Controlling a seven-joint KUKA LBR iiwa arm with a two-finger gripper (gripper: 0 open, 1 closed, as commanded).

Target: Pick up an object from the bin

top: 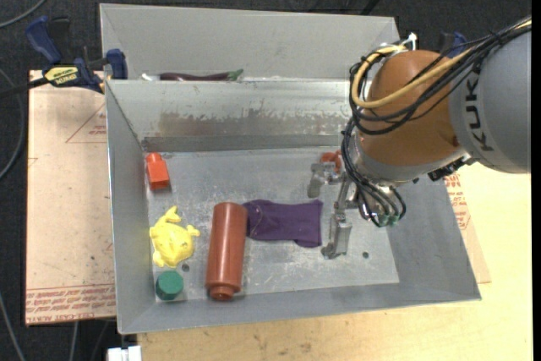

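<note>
1. Hand (pixel 327 214): released, its two fingers (pixel 338 237) spread apart. It sits low in the right half of the bin, hanging under the arm's orange wrist cover (pixel 406 110).
2. Purple cloth (pixel 283 221): crumpled and lying flat on the bin floor near the middle. Its right edge reaches the gap between the spread fingers. Whether either finger touches it cannot be told.
3. Reddish-brown cylinder (pixel 226 249): lying on its side, long axis running front to back. It is just left of the purple cloth and touches the cloth's left end.
4. Yellow soft lump (pixel 172 237): irregular in shape, left of the cylinder and near the bin's left wall.
5. Green round cap (pixel 169 286): in the front left corner, just below the yellow lump.
6. Orange block (pixel 157 172): small and upright, by the left wall towards the back, well apart from the hand.
7. Grey metal bin (pixel 254 110): sloping walls and a scuffed floor; it holds all the items above.
</note>
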